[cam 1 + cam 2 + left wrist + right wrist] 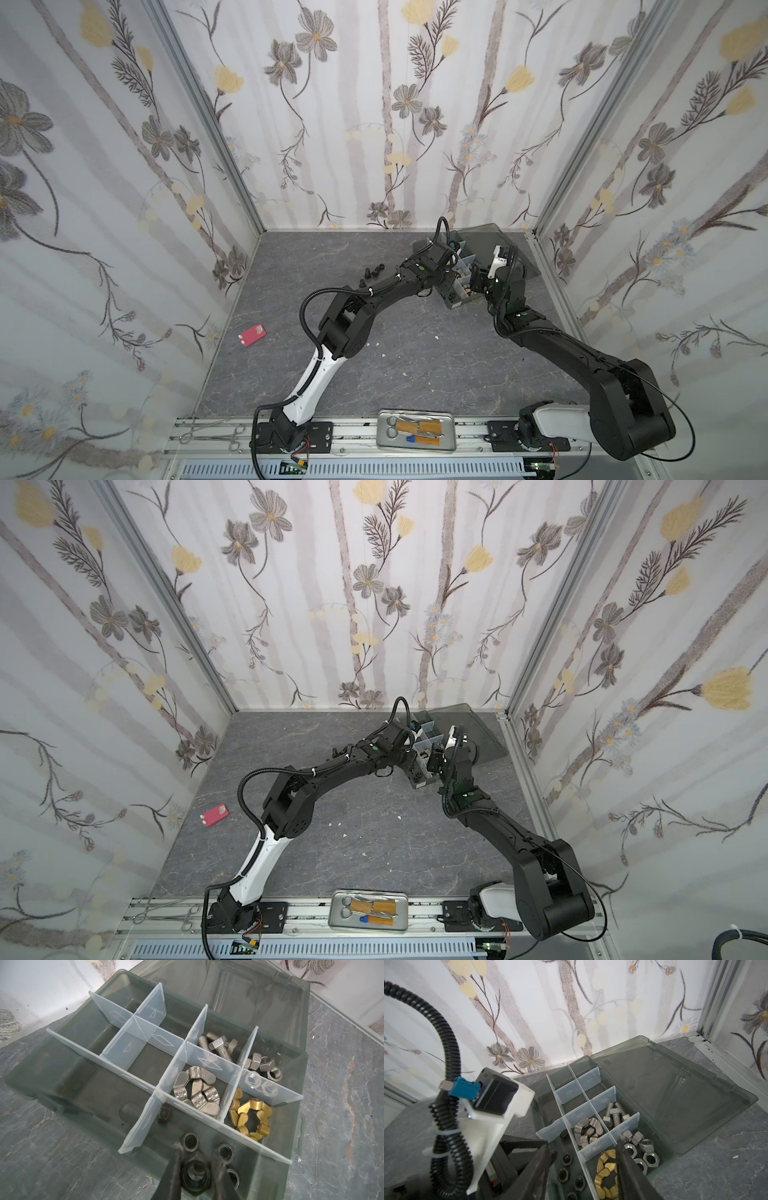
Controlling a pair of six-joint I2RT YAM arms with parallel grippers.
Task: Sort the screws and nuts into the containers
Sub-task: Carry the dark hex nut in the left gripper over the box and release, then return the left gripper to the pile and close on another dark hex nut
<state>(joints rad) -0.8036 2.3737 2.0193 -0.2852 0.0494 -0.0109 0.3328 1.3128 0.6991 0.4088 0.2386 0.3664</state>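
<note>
Left gripper (197, 1150) first: it hangs low over the near end cell of the grey box (62, 1076), jaws only a little way apart, and a big black nut (195, 1174) sits right between the fingertips. Gripped or merely flanked? Cannot tell from this angle. More black nuts (190, 1140) lie on the floor of that same cell.

Sweeping across from the left: a small red thing (252, 335) lies alone on the table (374, 374) near the left wall, well apart from everything else. Next, a few black screws (371, 272) sit loose on the table just beyond the left arm, outside the box.

On to the box itself, at the far right corner of the table. Beside the black nuts, one cell holds silver wing nuts (196, 1093) and the neighbouring one holds brass wing nuts (251, 1118). Past those, silver bolts (218, 1047) and silver hex nuts (264, 1066) each have a cell of their own.

Right gripper (584, 1140) hovers above the box, jaws about half open with nothing held between them, its fingers straddling the wing-nut cells. Furthest right, the smoky lid (664, 1093) lies open and flat on the table, toward the right wall.
</note>
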